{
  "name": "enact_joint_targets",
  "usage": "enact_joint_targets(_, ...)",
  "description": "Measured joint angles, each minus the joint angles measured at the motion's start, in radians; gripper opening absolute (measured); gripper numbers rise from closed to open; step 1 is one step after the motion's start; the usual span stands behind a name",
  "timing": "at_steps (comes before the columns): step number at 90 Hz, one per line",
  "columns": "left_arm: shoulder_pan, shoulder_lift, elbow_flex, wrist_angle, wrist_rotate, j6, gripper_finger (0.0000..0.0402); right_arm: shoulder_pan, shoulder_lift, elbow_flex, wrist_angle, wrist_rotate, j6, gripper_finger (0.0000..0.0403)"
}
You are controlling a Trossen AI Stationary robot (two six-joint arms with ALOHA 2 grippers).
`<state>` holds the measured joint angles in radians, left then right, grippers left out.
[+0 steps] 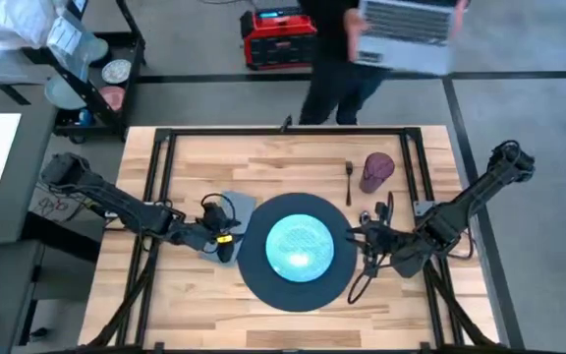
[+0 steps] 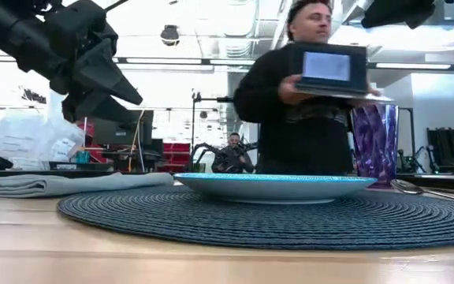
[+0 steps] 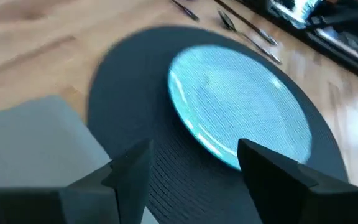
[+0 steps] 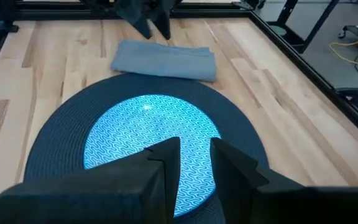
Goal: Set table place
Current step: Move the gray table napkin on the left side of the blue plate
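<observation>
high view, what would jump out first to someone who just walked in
The teal plate glows at the centre of the dark round mat in mid-table. Both arms reach in from the sides: the left hand over the grey napkin, the right hand at the mat's other edge. A purple cup lies behind.

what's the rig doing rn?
Mid table setting. The teal plate sits on the dark round mat at the table's middle. The grey napkin lies at the mat's left edge, with the left gripper open and empty just above it. The right gripper hangs at the mat's right edge, holding nothing, fingers slightly apart. The fork and purple cup sit at the far right. A person carrying a laptop stands behind the table.
</observation>
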<state>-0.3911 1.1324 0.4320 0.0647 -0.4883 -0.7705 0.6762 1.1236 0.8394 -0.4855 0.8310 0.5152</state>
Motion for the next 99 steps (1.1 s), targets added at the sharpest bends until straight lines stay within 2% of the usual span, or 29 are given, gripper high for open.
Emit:
enact_joint_targets(10, -0.034, 0.000, 0.000, -0.018, 0.091, 0.007, 0.0215, 0.004, 0.000, 0.000, -0.002, -0.039, 0.008, 0.0076)
enact_joint_targets(20, -0.097, 0.000, 0.005, -0.083, 0.084, -0.009, 0.0206, 0.012, 0.000, 0.000, -0.009, -0.074, 0.032, 0.0076)
enact_joint_targets(32, -0.169, 0.054, 0.082, -0.282, 0.035, -0.076, 0.0191, 0.018, 0.005, 0.000, -0.021, -0.075, 0.034, 0.0076)
enact_joint_targets(49, -0.213, 0.250, 0.324, -0.701, 0.002, -0.067, 0.0170, -0.002, 0.005, -0.001, -0.043, -0.073, 0.034, 0.0076)
enact_joint_targets(64, -0.239, 0.467, 0.531, -0.968, -0.019, 0.011, 0.0169, -0.022, 0.004, -0.001, -0.048, -0.072, 0.035, 0.0076)
enact_joint_targets(82, -0.303, 0.668, 0.659, -1.141, -0.012, 0.043, 0.0170, -0.015, 0.004, -0.001, -0.054, -0.073, 0.037, 0.0076)
enact_joint_targets(99, -0.364, 0.699, 0.708, -1.161, -0.014, 0.005, 0.0170, -0.016, 0.004, -0.001, -0.054, -0.072, 0.038, 0.0076)
